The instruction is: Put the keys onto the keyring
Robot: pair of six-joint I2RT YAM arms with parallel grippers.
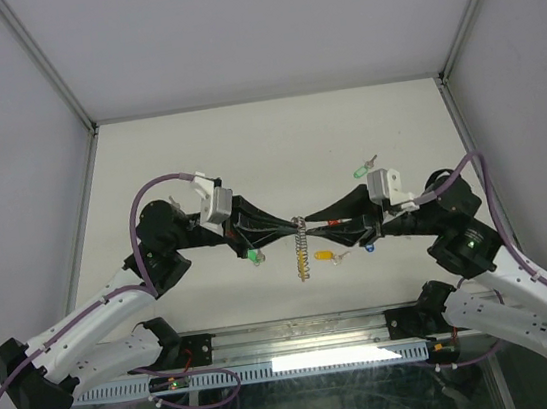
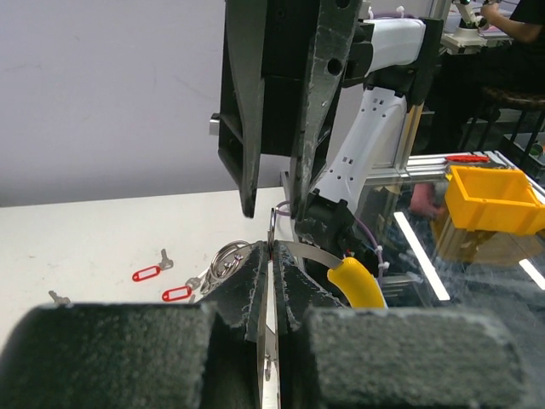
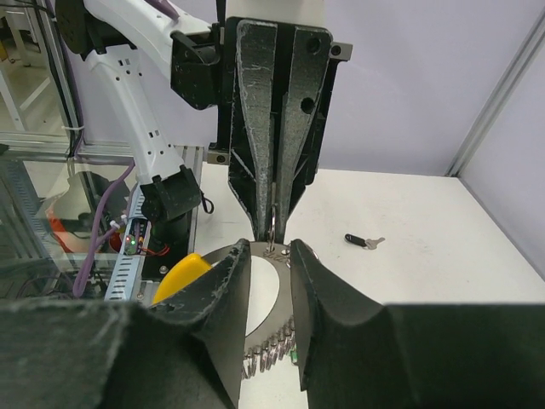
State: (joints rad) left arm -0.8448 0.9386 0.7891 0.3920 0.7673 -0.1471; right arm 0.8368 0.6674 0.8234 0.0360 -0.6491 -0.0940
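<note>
Grey panels on an aluminium frame box in a white counter (image 1: 196, 154), and the two arms meet nose to nose at the centre of the overhead view.

The left jaws are clenched flat on the thin metal band of the keyring (image 1: 301, 251). From that pinch the ring hangs toward the bottom of the overhead frame. Its coiled part runs top to bottom there, crosswise to the left-right line of the arms. The right jaws stand apart, straddling the same band right in front of the left tips. I can see a gap on both sides and nothing gripped.

In the right wrist view the yellow segment (image 3: 180, 274) curves off to the lower left and the coil bends round behind the right fingers.

The keys lie loose on the counter:
- a green-tagged key (image 1: 255, 256) just below the left arm
- a second green-tagged key (image 1: 361, 169) above the right wrist
- a blue-tagged key (image 1: 369, 247) just below the right wrist
- a black-tagged key (image 3: 358, 240) right of centre in the right wrist view
- two red-tagged keys (image 2: 146, 273) at the lower left of the left wrist view

With the left side holding the ring, I judge the free right arm is about to close on it too, and the red-tagged key seen between its jaws from above is nearest that arm.

The ring's opening is hidden behind the finger pads. A small silver piece (image 3: 270, 245) at the pinch could be a key or part of the ring, and I cannot tell which.
</note>
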